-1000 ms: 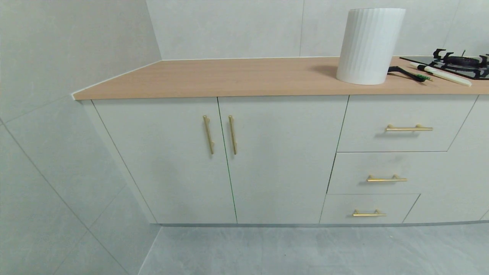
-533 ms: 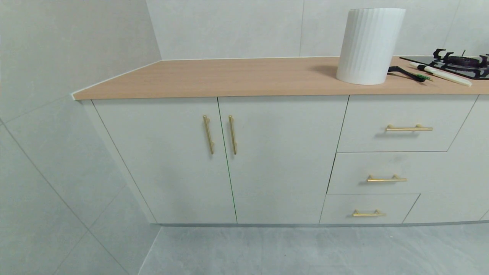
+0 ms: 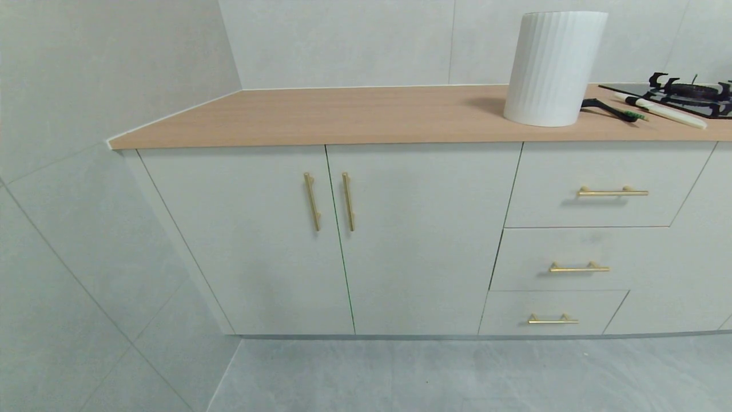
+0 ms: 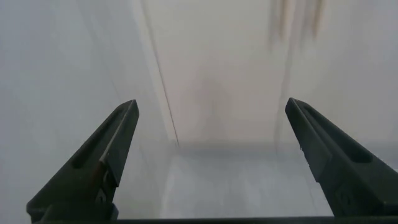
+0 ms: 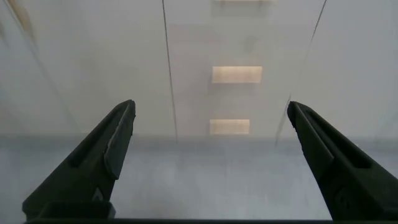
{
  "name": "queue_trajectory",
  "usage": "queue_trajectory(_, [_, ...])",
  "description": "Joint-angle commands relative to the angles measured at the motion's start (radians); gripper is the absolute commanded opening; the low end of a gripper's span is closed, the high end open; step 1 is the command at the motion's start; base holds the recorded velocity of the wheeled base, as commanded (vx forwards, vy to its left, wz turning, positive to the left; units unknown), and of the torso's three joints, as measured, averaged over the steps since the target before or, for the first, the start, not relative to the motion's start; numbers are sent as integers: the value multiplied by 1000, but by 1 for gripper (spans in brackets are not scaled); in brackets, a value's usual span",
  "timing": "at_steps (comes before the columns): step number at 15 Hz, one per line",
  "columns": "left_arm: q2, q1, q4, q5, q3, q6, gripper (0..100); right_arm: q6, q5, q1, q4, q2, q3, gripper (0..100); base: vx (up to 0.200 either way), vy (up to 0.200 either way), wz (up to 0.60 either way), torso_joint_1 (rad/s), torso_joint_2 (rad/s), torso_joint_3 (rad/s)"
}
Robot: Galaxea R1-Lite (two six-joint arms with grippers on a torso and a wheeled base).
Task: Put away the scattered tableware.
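Left fingers (image 4: 102, 158) & right fingers (image 5: 102, 155) both wide, empty, facing cupboard fronts. Tableware, i.e. black utensil (image 3: 612, 110) + white utensil (image 3: 663, 111), lies far right on surface (image 3: 343, 114), beside white jar (image 3: 553, 68). Move closer, then come down along each handle.

A black utensil (image 3: 604, 107) and a white utensil (image 3: 669, 113) lie flat on the countertop (image 3: 343, 114).

Head camera looks forward and down at a pale grey, brass-handled cabinet front (image 3: 423, 240). Wrist cameras face it low and nearer: left shares doors (image 4: 217, 62), right drawers (image 5: 236, 99).
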Motion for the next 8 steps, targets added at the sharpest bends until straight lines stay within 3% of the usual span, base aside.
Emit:
queue_trajectory(1, [0,0,9,-26,4,-6,100,-3,1,1,-3,2,6,100,0,0,0,0,0,0])
queue_trajectory(2, [0,0,52,-63,4,-18,100,-1,4,0,-3,2,6,100,0,0,0,0,0,0])
queue_trajectory(7, [0,0,49,-63,4,-36,100,4,33,4,-3,2,6,100,0,0,0,0,0,0])
queue_trajectory(8, [0,0,47,-63,4,-59,100,4,33,3,-4,2,6,100,0,0,0,0,0,0])
